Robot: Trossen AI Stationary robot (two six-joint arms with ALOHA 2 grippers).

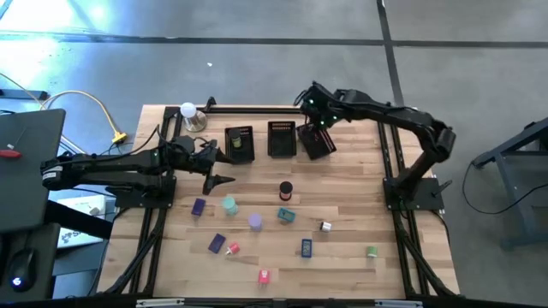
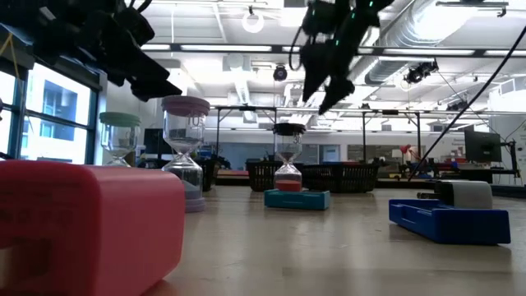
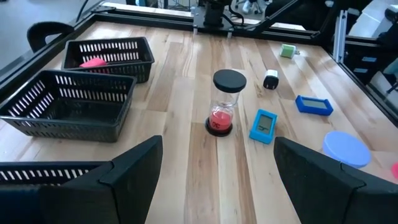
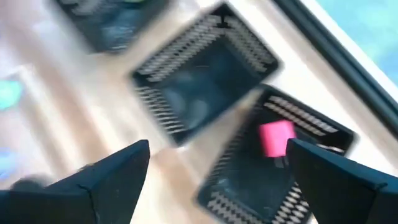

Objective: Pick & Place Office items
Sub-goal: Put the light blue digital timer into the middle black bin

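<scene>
Baskets (image 1: 282, 139), three of black mesh, line the worktop's (image 1: 360, 197) far edge in the high view; the right hand (image 1: 310, 109) hovers above the rightmost, the left hand (image 1: 219, 167) sits off the leftmost one's near corner. Office items (image 1: 282, 216) lie scattered across the near half, apart from one another, with a bare strip between them and the baskets.

Low view: a pink block (image 2: 86, 222) crowds the near edge; hourglass timers stand behind.

Left wrist view: left hand's fingers (image 3: 134, 165) spread apart, empty, the black-capped red timer (image 3: 225, 102) ahead.

Right wrist view: right hand's fingers (image 4: 118, 168) spread apart, empty; a pink piece (image 4: 275, 138) lies inside one basket.
</scene>
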